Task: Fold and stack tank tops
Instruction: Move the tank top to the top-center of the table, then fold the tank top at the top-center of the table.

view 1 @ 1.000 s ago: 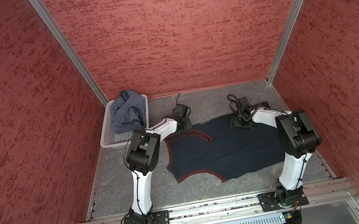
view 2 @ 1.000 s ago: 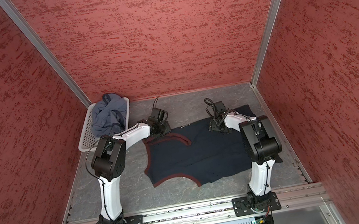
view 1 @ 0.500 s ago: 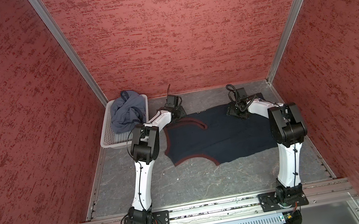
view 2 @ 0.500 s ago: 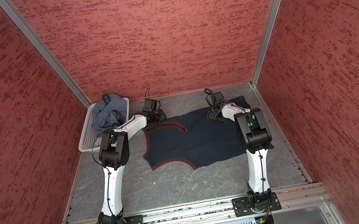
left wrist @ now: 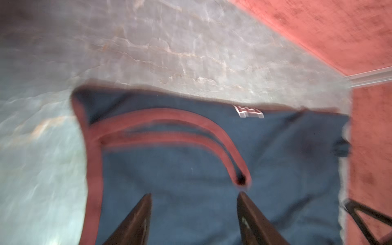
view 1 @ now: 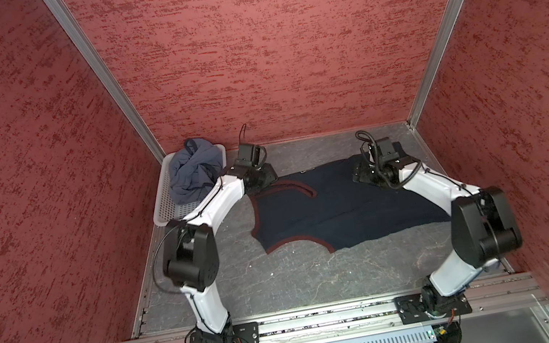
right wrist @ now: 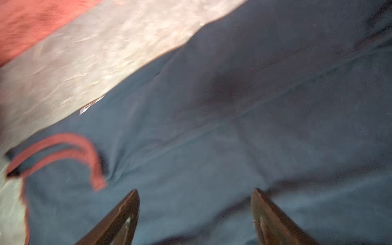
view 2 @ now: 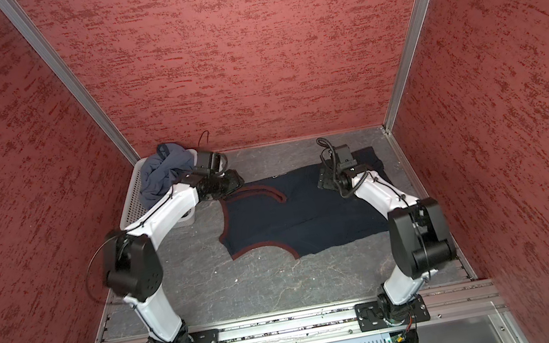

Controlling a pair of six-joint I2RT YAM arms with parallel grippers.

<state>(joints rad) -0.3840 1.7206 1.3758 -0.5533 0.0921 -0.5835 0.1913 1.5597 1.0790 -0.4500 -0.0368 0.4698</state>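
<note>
The dark navy tank top [view 1: 329, 208] [view 2: 296, 218] with maroon trim lies spread flat on the grey floor, right of centre. The left wrist view shows its maroon neckline [left wrist: 212, 125] and a bit of white lettering [left wrist: 249, 111]. My left gripper [view 1: 262, 178] [left wrist: 194, 194] hovers open over the shoulder end, nothing between its fingers. Over the far right part of the cloth, my right gripper [view 1: 361, 174] [right wrist: 196, 190] is also open and holds nothing. The slate blue-grey tank top [view 1: 193, 171] [view 2: 163, 176] sits crumpled in the basket.
A white perforated basket [view 1: 166, 206] [view 2: 132, 205] stands in the back left corner against the wall. Red walls [view 1: 262, 48] close in the back and both sides. Bare grey floor [view 1: 304, 281] lies between the navy top and the front rail.
The navy top was dragged toward the back wall and now lies still. My left gripper has opened and let go of the shoulder; both wrists have drawn back slightly.
</note>
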